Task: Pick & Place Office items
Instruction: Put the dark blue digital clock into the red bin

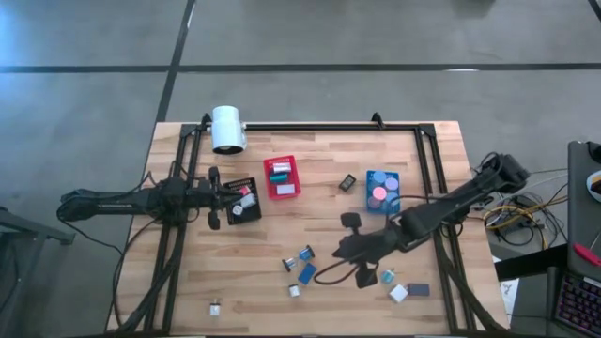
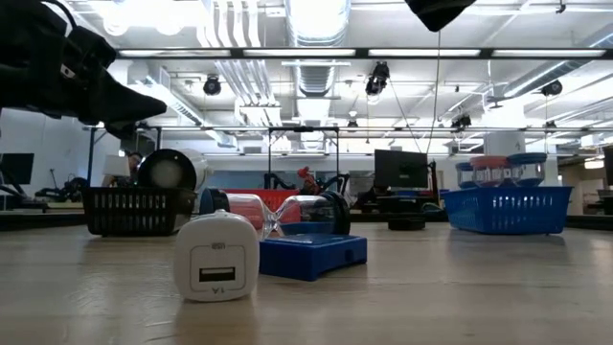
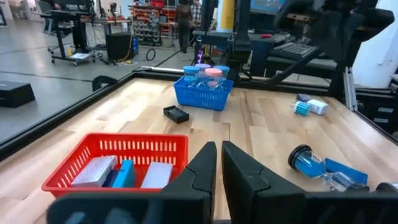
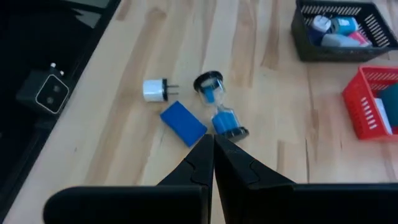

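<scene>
R gripper (image 4: 213,144) seen closed, nothing held, hovering above table w/ blue hourglass (image 4: 219,104), blue block (image 4: 183,123) & white plug (image 4: 154,89) just ahead of its tips. L gripper (image 3: 219,155) closed, empty, beside black bin (image 1: 243,202); red bin (image 3: 118,163) just ahead.

The left gripper (image 1: 225,199) is closed, its arm stretched level. The right gripper (image 1: 346,252) (fingers pressed together) reaches diagonally inward.

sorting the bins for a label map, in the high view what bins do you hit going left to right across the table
black bin → red bin → blue bin
</scene>
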Tool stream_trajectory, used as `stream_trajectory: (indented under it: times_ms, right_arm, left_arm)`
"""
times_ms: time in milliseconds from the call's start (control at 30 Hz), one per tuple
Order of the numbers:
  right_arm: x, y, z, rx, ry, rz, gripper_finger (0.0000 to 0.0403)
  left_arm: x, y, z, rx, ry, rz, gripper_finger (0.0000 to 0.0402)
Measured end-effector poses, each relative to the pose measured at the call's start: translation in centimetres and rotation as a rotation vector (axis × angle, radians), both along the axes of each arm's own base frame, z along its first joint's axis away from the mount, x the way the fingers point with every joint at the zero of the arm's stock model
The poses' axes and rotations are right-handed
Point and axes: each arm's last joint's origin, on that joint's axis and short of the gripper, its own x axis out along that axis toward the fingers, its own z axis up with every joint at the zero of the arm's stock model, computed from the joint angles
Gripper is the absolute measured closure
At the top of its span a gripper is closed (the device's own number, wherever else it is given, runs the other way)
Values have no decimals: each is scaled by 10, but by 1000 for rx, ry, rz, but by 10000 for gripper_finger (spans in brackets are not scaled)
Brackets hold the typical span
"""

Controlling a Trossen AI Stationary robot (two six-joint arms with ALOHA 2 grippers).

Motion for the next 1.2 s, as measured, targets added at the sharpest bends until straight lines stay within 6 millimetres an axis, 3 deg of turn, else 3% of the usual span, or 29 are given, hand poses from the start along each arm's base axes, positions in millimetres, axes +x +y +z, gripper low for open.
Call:
stream_trajectory:
  times_ms: [200,467,900,1000,1200]
  right_arm:
    - [2,1,-3,-3,35,11,394]
    - [-2,0,-17,133,133,-17,386]
    - [-9,-1,-21,138,194,-79,251]
    - [-17,1,-25,143,284,-95,226]
    - [-37,7,-34,260,510,-286,188]
  left_arm:
    - [0,0,-1,1,11,0,374]
    - [0,0,-2,2,17,0,374]
    - [0,0,-2,-9,22,1,374]
    - [0,0,-2,-5,22,1,374]
    - [0,0,-2,-5,22,1,374]
